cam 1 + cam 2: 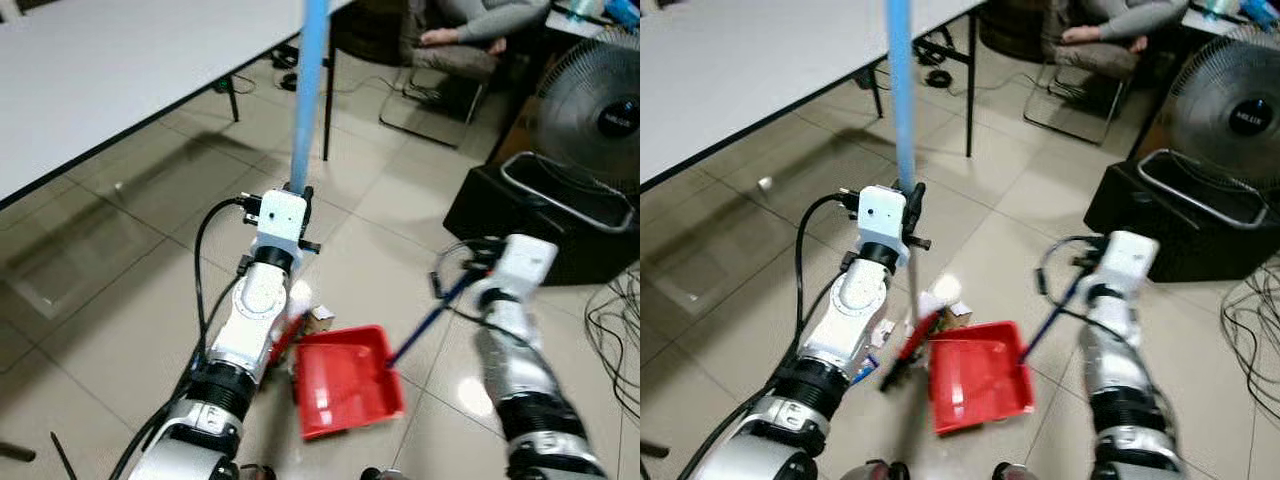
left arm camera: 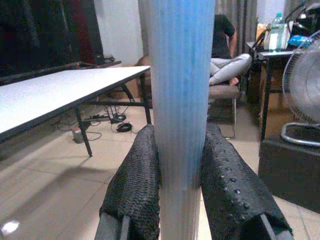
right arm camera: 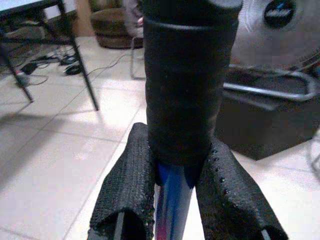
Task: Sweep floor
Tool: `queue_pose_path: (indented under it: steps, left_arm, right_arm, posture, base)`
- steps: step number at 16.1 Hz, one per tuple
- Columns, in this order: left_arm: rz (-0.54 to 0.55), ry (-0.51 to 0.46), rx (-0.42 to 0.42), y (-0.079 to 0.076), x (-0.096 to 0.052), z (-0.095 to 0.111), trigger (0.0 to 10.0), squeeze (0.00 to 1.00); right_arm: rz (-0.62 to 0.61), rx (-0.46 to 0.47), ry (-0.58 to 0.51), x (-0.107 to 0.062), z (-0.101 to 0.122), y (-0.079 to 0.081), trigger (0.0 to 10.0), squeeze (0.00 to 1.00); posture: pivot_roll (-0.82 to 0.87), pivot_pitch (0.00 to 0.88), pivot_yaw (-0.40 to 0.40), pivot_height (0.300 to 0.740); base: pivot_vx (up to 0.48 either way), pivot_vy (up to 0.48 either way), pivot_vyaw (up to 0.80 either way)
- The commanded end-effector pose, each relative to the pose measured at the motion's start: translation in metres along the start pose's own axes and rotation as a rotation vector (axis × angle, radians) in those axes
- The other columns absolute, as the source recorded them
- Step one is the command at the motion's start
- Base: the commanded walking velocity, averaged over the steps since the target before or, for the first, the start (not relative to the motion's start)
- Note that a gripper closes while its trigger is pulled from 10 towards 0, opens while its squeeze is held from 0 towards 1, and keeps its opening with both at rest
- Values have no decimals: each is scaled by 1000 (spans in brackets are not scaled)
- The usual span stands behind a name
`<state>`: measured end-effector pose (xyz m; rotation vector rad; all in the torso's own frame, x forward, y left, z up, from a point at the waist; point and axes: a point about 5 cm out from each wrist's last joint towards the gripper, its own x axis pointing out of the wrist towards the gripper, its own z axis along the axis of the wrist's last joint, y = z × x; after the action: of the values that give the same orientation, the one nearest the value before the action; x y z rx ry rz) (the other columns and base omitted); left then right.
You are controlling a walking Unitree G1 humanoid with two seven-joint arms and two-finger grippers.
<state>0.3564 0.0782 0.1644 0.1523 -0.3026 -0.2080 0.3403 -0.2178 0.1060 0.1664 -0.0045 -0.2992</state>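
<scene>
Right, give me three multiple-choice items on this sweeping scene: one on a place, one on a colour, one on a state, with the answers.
1. Where does the dustpan lie?
A. on the white table
B. on the tiled floor between the two arms
C. on the black box beside the fan

2. What colour is the broom handle?
A. light blue
B. green
C. yellow

3. What state is the left gripper in?
A. open and holding nothing
B. shut on the dustpan handle
C. shut on the broom handle

Answers: 1 B, the red pan rests on the tiles between the arms. 2 A, the pole shows light blue. 3 C, both black fingers press the blue pole; the right gripper clamps the dustpan handle.
</scene>
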Motion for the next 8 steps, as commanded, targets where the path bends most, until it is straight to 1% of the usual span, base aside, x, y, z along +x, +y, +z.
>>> queue_pose_path:
  steps: [1,2,4,6,8]
  left_arm:
    - [-22,-48,12,-2,4,9,10000,0]
    - [-24,-45,15,-1,4,8,10000,0]
    - [-26,-40,21,0,4,7,10000,0]
    - [-30,-37,26,1,4,7,10000,0]
    - [-33,-35,28,2,4,7,10000,0]
  right_arm:
    - [-45,-8,-56,4,13,-16,10000,0]
    - [-70,-21,-67,5,18,-27,10000,0]
    - [-100,-39,-81,5,23,-41,10000,0]
    - [-121,-43,-87,5,24,-49,10000,0]
    - [-129,-43,-86,4,24,-50,10000,0]
  posture:
    - [2,160,-29,740]
    - [-3,164,-28,740]
    - [-10,167,-23,740]
    - [-10,168,-19,740]
    - [-11,169,-11,740]
  base:
    - [0,0,0]
    - [0,0,0]
    - [0,0,0]
    - [0,0,0]
    - [0,0,0]
